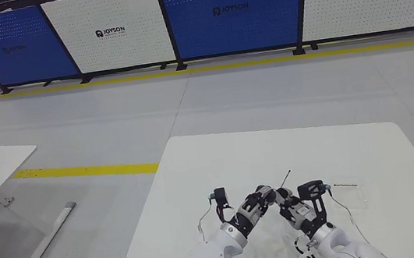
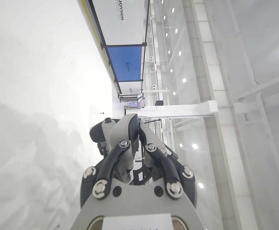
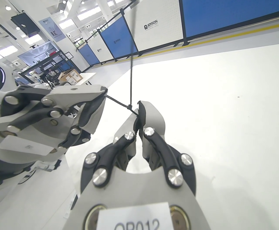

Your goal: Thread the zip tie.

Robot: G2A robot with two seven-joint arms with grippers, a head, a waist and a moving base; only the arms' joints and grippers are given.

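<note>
Left hand (image 3: pixel 102 95), right hand (image 3: pixel 139 111) pinch zip tie (image 3: pixel 131 65)

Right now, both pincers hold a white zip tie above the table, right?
Not quite: the zip tie is black, not white, as the right wrist view shows. The left pincer and the right pincer do both hold it above the table.

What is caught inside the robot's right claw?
The black zip tie: the right gripper is shut on it beside its head, the left gripper holding the other end. How much strap lies deeper inside is covered.
</note>
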